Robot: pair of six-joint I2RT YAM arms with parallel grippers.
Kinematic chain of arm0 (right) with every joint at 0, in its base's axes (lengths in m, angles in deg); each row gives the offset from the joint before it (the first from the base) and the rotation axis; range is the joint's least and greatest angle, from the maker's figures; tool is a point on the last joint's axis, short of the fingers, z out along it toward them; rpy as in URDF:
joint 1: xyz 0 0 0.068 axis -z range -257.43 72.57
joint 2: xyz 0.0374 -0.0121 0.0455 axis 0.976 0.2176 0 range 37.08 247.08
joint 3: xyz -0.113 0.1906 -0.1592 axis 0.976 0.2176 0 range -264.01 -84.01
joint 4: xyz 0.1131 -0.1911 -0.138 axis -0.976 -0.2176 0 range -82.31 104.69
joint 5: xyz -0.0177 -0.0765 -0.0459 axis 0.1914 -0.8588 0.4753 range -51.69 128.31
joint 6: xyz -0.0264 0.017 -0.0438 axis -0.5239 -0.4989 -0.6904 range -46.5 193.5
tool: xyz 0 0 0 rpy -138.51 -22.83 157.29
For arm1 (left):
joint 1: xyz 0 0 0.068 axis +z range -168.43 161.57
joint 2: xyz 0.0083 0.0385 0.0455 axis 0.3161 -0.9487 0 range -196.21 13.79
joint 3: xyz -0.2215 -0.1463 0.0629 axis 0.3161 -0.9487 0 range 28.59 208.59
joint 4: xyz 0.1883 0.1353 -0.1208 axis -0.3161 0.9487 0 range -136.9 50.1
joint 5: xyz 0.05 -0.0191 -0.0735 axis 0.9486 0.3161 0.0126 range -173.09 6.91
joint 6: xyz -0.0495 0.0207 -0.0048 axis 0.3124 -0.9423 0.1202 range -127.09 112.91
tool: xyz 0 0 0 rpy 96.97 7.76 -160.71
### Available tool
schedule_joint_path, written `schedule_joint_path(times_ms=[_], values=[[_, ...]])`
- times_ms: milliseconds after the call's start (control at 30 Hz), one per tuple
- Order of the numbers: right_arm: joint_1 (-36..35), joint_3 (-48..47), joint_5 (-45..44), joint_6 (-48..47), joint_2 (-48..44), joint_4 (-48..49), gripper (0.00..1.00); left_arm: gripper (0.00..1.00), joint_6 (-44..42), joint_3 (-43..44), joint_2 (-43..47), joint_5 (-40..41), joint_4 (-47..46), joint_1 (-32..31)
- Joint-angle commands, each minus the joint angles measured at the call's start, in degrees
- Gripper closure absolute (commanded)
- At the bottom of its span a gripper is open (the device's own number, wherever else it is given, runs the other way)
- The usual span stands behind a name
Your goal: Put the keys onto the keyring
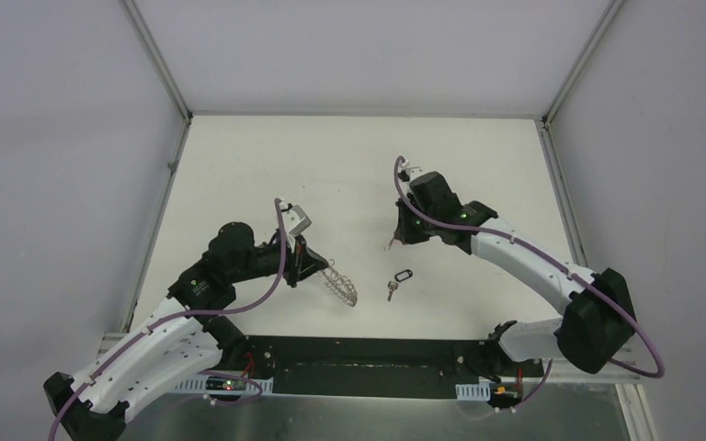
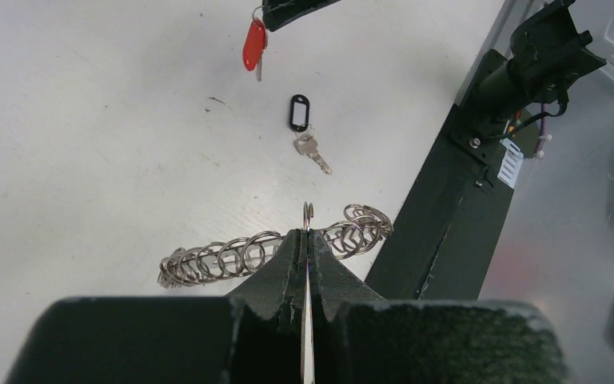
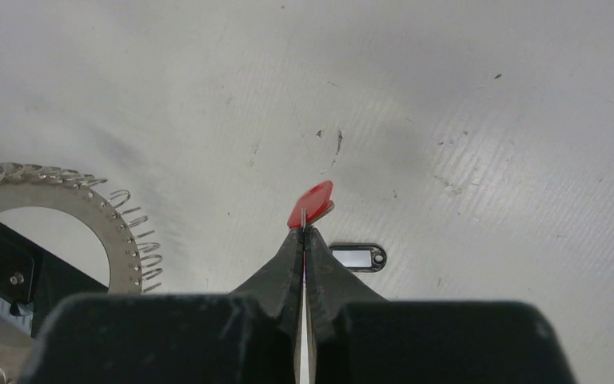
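Left jaws: in the foreground of the left wrist view, pressed together on the thin rim of the keyring (image 2: pixel 232 258) with no gap showing.
Keyring: a silvery ring fringed with wire loops. It is edge-on across the middle of the left wrist view and face-on at the lower left of the right wrist view. Holding it by the rim probably keeps the loops exposed toward the other arm.
Right jaws: closed on the small wire ring of the red-tagged key (image 3: pixel 312 203), whose tag pokes out past the tips. At the top of the left wrist view the key hangs down from them, clear of the worktop (image 1: pixel 349 156).
Red-tagged key, position: well apart from the keyring and not on any loop yet.
Silver key (image 2: pixel 313 152): lies flat on the worktop, joined to a black tag (image 2: pixel 299 113), just right of centre in the overhead view and between the two arms. Nothing grips it.
Step, judged: the red-tagged key must be brought to a loop. The silver key is left for later.
Risk, judged: the loops are fine wire and the key's hole cannot be made out, so alignment looks demanding.
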Motion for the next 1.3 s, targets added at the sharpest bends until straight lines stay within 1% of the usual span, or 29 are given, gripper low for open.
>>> schedule_joint_path(times_ms=[0,67,200,333,533,667,767,900,1033,1133,1267], values=[[0.48,3.68,2.70,-3.02,-7.69,6.51,1.00,1.00,-1.12,3.09,0.33,-2.19,-1.16,-0.35],[1.59,3.89,4.32,-2.21,-9.22,5.47,1.00,1.00,-1.24,3.14,0.23,-2.54,-0.84,-0.35],[2.96,4.63,15.41,-4.72,-11.79,4.95,1.00,1.00,-1.33,2.71,0.22,-3.53,-0.42,-0.35],[3.03,5.91,22.74,-5.83,-14.16,6.83,1.00,1.00,-1.89,2.09,0.22,-4.80,-0.25,-0.35],[1.57,3.90,33.87,-8.39,-12.07,6.37,1.00,1.00,-4.06,1.12,-0.49,-7.37,-0.19,-0.35],[-3.10,1.63,34.85,-10.75,-9.71,5.54,1.00,1.00,-4.41,0.66,-1.43,-7.53,-0.14,-0.35],[-5.29,0.77,35.41,-11.64,-8.65,5.75,1.00,1.00,-4.28,0.18,-2.39,-7.13,-0.21,-0.35],[-6.13,1.59,37.11,-12.01,-7.33,7.10,1.00,1.00,-4.15,-1.15,-4.57,-6.65,-1.40,-0.35],[-6.64,2.75,39.18,-11.07,-6.66,9.17,1.00,1.00,-3.72,-3.64,-5.83,-6.65,-5.60,-0.35],[-7.24,3.10,40.32,-11.29,-6.23,9.84,1.00,1.00,-3.76,-5.67,-5.83,-6.87,-9.10,-0.35],[-8.26,3.07,41.75,-11.92,-5.42,10.70,1.00,1.00,-3.71,-6.68,-5.21,-7.15,-10.29,-0.35]])
